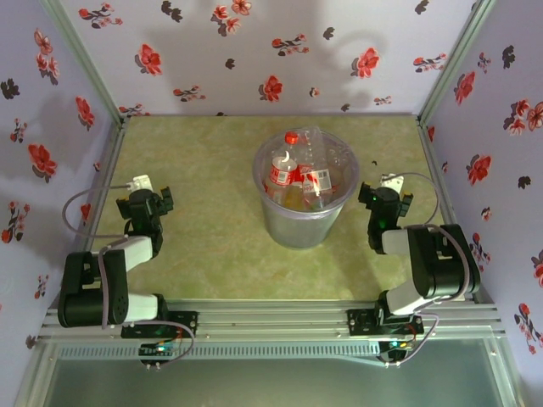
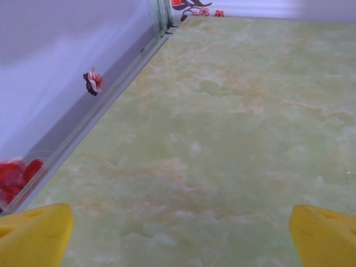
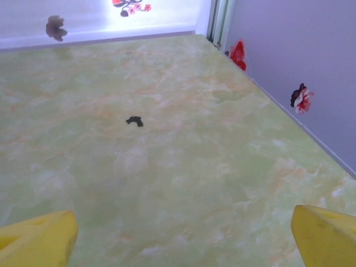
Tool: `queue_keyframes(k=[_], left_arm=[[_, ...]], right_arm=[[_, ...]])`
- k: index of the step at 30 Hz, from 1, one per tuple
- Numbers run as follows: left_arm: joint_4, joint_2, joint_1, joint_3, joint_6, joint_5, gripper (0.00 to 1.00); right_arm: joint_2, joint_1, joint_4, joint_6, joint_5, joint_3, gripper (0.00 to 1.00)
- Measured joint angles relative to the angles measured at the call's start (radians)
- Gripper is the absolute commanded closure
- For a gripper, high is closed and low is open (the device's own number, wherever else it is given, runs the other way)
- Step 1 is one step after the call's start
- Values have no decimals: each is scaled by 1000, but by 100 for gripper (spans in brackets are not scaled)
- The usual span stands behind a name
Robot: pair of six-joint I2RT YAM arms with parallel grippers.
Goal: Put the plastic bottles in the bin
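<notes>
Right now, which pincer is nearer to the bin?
Right. The right pincer is close beside the bin, on its right side. The left pincer is farther off on its left, with bare table between.

Pale green marbled tabletop (image 1: 212, 246), enclosed on the left, right and far sides by lilac walls (image 1: 254, 51) printed with red and black flowers. Aluminium posts (image 1: 85, 59) at far corners. Soft shadows on far wall.
</notes>
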Motion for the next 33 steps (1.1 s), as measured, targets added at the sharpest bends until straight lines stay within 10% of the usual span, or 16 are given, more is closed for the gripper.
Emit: queue_keyframes(k=[33], left_arm=[[220, 201, -30, 6, 3, 143, 0]], right_arm=[[24, -19, 15, 20, -31, -6, 1]])
